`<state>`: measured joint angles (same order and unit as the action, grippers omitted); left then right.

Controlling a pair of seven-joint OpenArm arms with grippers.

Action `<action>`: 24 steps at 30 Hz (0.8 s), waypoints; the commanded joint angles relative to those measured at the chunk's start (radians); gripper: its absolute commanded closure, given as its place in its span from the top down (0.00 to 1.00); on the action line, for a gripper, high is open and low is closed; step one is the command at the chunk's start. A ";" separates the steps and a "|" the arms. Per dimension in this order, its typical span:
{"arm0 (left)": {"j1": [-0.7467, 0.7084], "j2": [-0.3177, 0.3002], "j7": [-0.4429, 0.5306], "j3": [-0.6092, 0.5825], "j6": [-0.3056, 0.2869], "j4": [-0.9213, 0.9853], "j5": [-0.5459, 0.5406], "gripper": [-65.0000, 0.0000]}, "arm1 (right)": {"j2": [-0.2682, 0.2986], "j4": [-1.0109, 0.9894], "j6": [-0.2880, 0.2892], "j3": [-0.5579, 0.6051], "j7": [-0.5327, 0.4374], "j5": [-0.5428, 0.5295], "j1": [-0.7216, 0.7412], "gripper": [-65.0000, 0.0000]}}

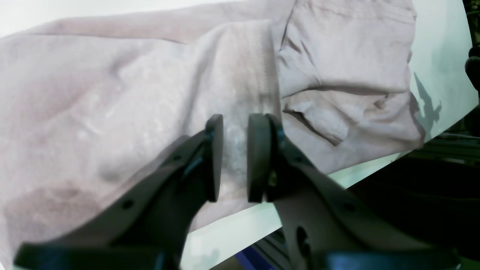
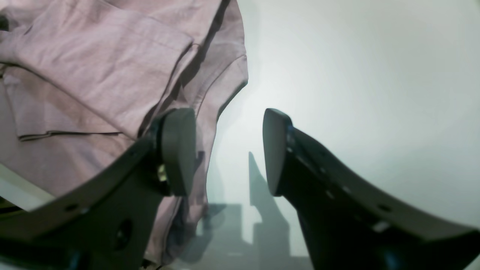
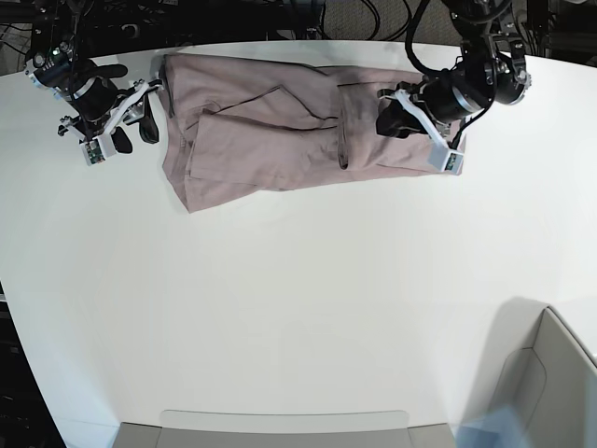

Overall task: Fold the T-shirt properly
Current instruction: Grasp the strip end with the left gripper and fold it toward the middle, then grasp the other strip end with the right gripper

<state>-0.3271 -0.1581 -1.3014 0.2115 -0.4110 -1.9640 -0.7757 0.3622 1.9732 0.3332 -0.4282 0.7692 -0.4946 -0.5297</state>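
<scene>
The T-shirt (image 3: pixel 280 140) lies partly folded and wrinkled on the white table (image 3: pixel 298 308), along its far edge. The left gripper (image 1: pixel 235 157) hovers over the shirt's end, its jaws a little apart with nothing between them. The right gripper (image 2: pixel 228 150) sits at the shirt's other end, jaws spread wide and empty, one finger (image 2: pixel 180 150) over the shirt's edge, the other over bare table.

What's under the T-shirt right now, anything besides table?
Only the white table shows around the T-shirt, which lies flat, partly folded over itself. Its lower layers and the surface beneath are covered. No bulge hints at anything hidden, but that cannot be confirmed.
</scene>
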 commanded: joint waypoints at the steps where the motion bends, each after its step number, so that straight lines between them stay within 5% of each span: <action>1: 0.004 -0.028 0.015 0.030 -0.001 -0.015 -0.012 0.20 | 0.014 0.008 -0.004 -0.013 -0.024 -0.013 0.006 0.44; 4: 0.003 -0.044 0.013 0.118 -0.001 -0.010 -0.012 0.17 | 0.011 -0.025 -0.004 -0.070 -0.026 -0.083 0.012 0.44; 6: -0.013 -0.045 0.013 0.170 -0.001 -0.008 -0.012 0.14 | 0.019 -0.088 0.008 -0.117 -0.027 -0.237 0.023 0.44; 11: -0.017 -0.047 0.013 0.194 -0.001 -0.007 -0.012 0.08 | 0.076 -0.265 0.226 -0.166 -0.018 -0.546 0.023 0.44; 13: -0.020 -0.045 0.013 0.194 -0.001 -0.007 -0.012 0.08 | 0.085 -0.312 0.277 -0.143 -0.018 -0.580 0.023 0.44; 24: -0.031 -0.044 0.013 0.196 -0.002 -0.007 -0.015 0.08 | 0.057 -0.461 0.275 0.058 -0.018 -0.577 0.107 0.44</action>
<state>-0.3599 -0.1940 -1.3010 0.4019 -0.4110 -1.9549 -0.7719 0.4099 1.4986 0.5911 -0.3672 0.7692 -1.0512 -0.4282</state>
